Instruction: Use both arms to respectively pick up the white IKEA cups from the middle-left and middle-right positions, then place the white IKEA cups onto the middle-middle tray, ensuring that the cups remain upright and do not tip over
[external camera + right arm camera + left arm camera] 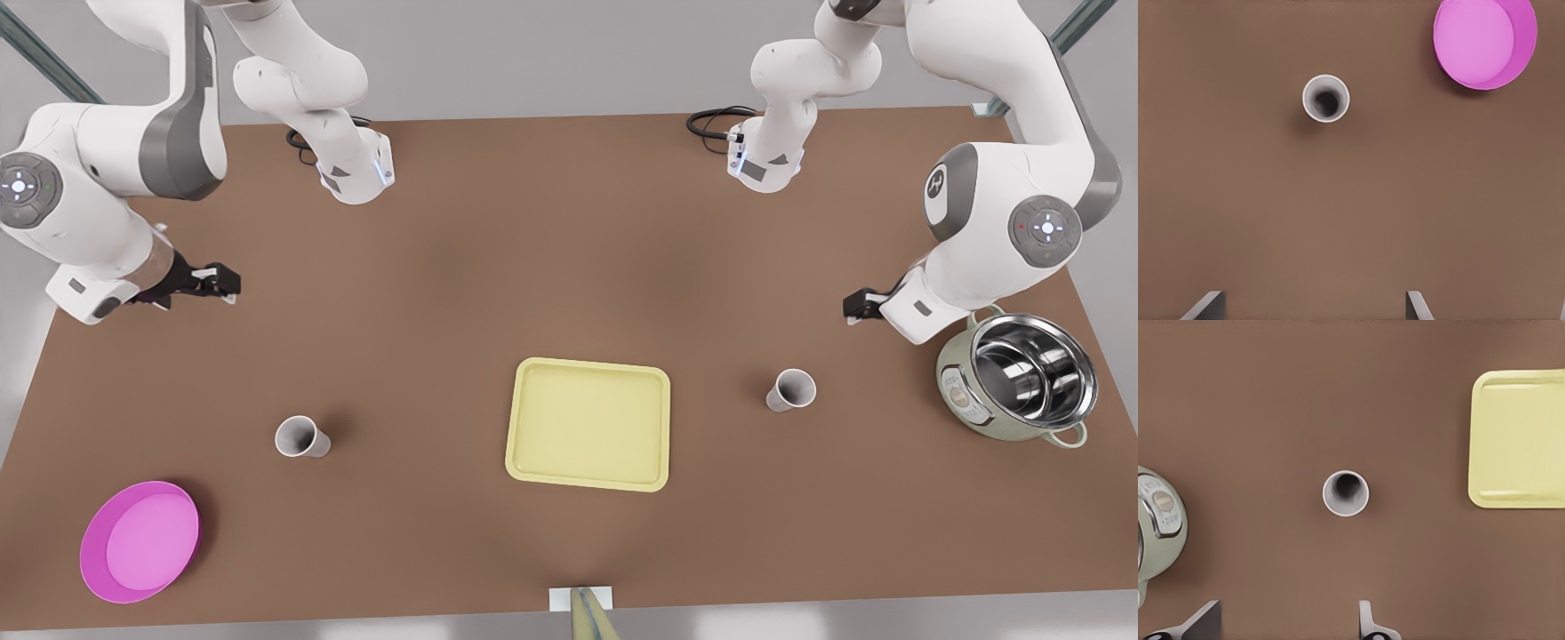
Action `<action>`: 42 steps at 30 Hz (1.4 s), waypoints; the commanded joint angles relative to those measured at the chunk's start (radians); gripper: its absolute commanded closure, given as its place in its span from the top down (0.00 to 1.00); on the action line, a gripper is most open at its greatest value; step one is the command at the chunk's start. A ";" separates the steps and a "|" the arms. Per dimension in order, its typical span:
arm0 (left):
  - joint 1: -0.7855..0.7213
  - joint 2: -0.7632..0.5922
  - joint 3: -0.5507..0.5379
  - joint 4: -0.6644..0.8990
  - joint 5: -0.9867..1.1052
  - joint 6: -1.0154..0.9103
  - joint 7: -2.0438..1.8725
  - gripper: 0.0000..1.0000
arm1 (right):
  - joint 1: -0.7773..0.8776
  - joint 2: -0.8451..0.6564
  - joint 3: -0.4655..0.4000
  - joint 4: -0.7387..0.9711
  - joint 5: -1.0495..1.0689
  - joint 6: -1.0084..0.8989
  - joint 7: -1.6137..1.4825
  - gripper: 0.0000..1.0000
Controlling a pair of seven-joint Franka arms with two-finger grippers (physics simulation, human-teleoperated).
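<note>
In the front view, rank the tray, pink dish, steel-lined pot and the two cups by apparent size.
1. tray
2. steel-lined pot
3. pink dish
4. The two cups: alike, smallest

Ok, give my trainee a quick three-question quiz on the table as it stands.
1. True or false: a cup stands on the tray.
2. What sits nearest the left end effector? A) pink dish B) steel-lined pot C) tray
3. Fill in: the right end effector, like the left, is ___ (open or shut).
Key: 1 false, the white cups stand on the table, off the tray; 2 B; 3 open.
</note>
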 commanded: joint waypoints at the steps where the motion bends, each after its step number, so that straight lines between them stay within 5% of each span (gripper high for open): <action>1: -0.001 -0.001 0.000 0.000 -0.001 0.014 -0.026 1.00 | -0.002 0.000 -0.003 0.001 0.003 0.015 -0.027 1.00; 5: -0.001 -0.001 -0.002 0.000 -0.002 0.014 -0.028 1.00 | -0.002 0.136 -0.009 0.030 -0.003 0.032 -0.029 1.00; 8: -0.001 -0.001 -0.002 0.000 -0.002 0.014 -0.031 1.00 | -0.033 0.379 -0.043 0.175 0.043 0.069 -0.029 1.00; 13: -0.001 0.054 -0.013 -0.041 -0.002 0.144 -0.034 1.00 | -0.049 0.568 -0.043 0.174 0.103 0.360 -0.027 1.00; 23: 0.048 0.235 -0.023 -0.220 0.021 0.552 -0.029 1.00 | -0.065 0.640 -0.042 0.093 0.149 0.529 -0.029 1.00; 31: 0.063 0.292 -0.020 -0.299 0.021 0.618 -0.034 1.00 | -0.069 0.690 -0.042 0.085 0.218 0.570 -0.030 0.99; 33: 0.068 0.310 -0.020 -0.302 0.021 0.638 -0.034 1.00 | -0.069 0.690 -0.042 0.085 0.216 0.569 -0.053 0.49; 34: 0.068 0.316 -0.020 -0.315 0.021 0.640 -0.036 1.00 | -0.068 0.690 -0.042 0.085 0.216 0.570 -0.053 0.39; 37: 0.070 0.336 -0.020 -0.325 0.021 0.640 -0.034 0.99 | -0.059 0.692 -0.040 0.085 0.213 0.570 -0.050 0.32; 40: 0.070 0.336 -0.020 -0.322 0.016 0.640 -0.037 0.55 | -0.057 0.692 -0.034 0.085 0.202 0.570 -0.053 0.21; 42: 0.068 0.336 -0.022 -0.323 -0.008 0.638 -0.055 0.36 | -0.054 0.692 -0.019 0.103 0.208 0.570 -0.052 0.21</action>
